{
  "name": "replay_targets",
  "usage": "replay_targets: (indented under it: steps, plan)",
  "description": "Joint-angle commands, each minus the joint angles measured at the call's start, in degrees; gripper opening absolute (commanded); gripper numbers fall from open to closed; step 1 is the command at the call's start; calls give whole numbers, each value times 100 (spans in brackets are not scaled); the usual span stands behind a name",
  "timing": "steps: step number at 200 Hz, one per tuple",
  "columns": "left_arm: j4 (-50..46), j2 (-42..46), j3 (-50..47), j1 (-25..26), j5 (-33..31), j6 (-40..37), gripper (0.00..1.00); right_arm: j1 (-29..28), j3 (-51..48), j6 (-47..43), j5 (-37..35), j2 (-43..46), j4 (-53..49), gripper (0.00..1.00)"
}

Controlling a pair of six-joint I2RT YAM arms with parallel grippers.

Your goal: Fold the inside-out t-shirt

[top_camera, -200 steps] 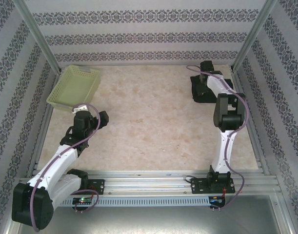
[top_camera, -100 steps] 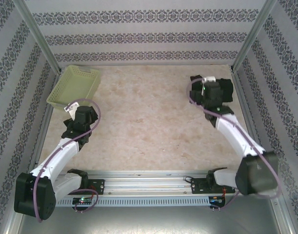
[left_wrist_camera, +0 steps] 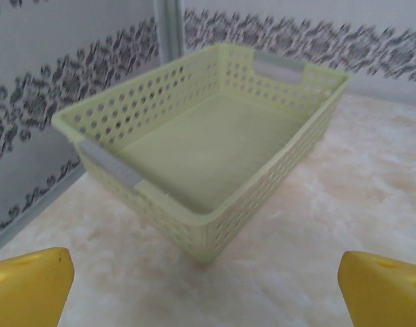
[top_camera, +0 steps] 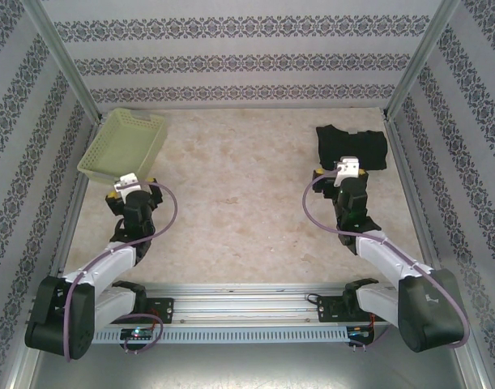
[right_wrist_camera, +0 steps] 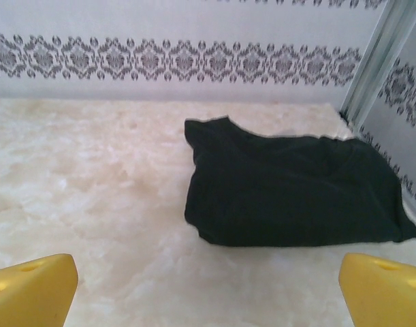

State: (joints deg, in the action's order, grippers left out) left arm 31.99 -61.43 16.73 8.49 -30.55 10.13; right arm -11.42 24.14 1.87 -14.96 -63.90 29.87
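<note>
Tabletop (right_wrist_camera: 92, 177) bears t-shirt (right_wrist_camera: 289, 197) just ahead of right gripper (right_wrist_camera: 208, 286)

We see bright, even light with soft shadows. In the wrist views yellow fingertips (left_wrist_camera: 30, 286) blur at the bottom corners; the black t-shirt (right_wrist_camera: 289, 194) shows little detail.

At one o'clock the t-shirt (top_camera: 352, 147) is plain black; at ten o'clock the basket (top_camera: 125, 144) is pale yellow-green lattice; the table (top_camera: 247, 211) seems mottled cream.
</note>
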Motion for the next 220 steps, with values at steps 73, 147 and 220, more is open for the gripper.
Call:
replay_targets:
  steps: [73, 147, 220]
  plan:
    - [3663, -1334, -948, -258, 957, -1039, 100, 393, -410, -410, 284, 2, 1127, 98]
    - [4658, -3152, -640, -880, 2568, -769, 100, 875, -410, -149, 646, -732, 1091, 98]
    - [2384, -2945, 434, -937, 2823, -798, 100, 957, -381, -186, 1335, -1072, 1194, 98]
